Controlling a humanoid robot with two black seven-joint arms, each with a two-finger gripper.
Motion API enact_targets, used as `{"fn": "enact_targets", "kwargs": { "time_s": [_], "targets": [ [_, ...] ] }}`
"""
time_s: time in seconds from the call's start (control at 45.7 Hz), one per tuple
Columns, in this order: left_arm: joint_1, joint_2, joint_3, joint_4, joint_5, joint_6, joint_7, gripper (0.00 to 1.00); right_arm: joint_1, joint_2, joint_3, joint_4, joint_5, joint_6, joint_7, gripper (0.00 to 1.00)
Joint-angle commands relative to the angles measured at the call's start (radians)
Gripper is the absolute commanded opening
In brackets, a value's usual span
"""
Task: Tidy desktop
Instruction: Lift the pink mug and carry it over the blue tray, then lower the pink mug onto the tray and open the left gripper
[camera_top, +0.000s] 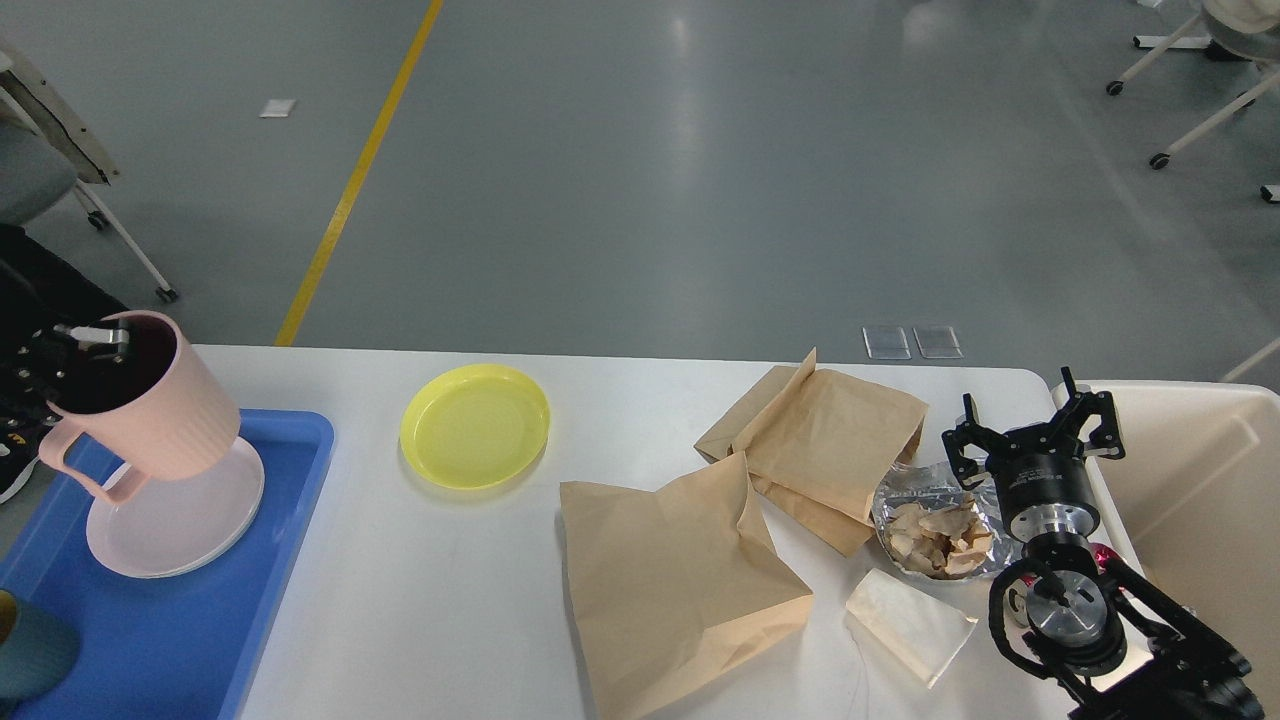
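The white desktop (440, 600) fills the lower view. My left gripper (82, 345), at the far left edge, is shut on the rim of a pink mug (150, 405). It holds the mug tilted over a pink plate (180, 515) that lies in the blue tray (200, 620). Whether the mug touches the plate I cannot tell. My right gripper (1035, 425) is open and empty. It stands just behind a foil dish of crumpled paper (935, 525) near the desktop's right end.
A yellow plate (475, 425) lies left of centre. Two brown paper bags (680, 570) (825, 440) and a white napkin (905, 620) lie at centre right. A beige bin (1200, 480) stands off the right edge. A teal cup (30, 650) sits at the tray's near left.
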Motion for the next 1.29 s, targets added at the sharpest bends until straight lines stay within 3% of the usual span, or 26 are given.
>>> {"fn": "enact_targets", "kwargs": {
  "time_s": [0.0, 0.284, 0.438, 0.766, 1.007, 1.269],
  "targets": [
    [0.115, 0.145, -0.03, 0.098, 0.094, 0.006, 0.004, 0.0, 0.0, 0.0, 0.0, 0.0, 0.0, 0.0, 0.0, 1.0],
    [0.506, 0.308, -0.277, 0.261, 0.253, 0.047, -0.008, 0.0, 0.0, 0.0, 0.0, 0.0, 0.0, 0.0, 0.0, 1.0],
    [0.733, 0.299, -0.415, 0.374, 0.256, 0.07, -0.01, 0.0, 0.0, 0.0, 0.0, 0.0, 0.0, 0.0, 0.0, 1.0],
    [1.05, 0.233, -0.634, 0.533, 0.256, 0.142, -0.01, 0.0, 0.0, 0.002, 0.0, 0.0, 0.0, 0.001, 0.0, 1.0],
    [1.145, 0.152, -0.658, 0.543, 0.256, 0.221, -0.01, 0.0, 0.0, 0.0, 0.0, 0.0, 0.0, 0.0, 0.0, 1.0],
    [1.156, 0.165, -0.651, 0.505, 0.253, 0.222, -0.013, 0.0, 0.0, 0.0, 0.0, 0.0, 0.0, 0.0, 0.0, 1.0]
  ]
}}
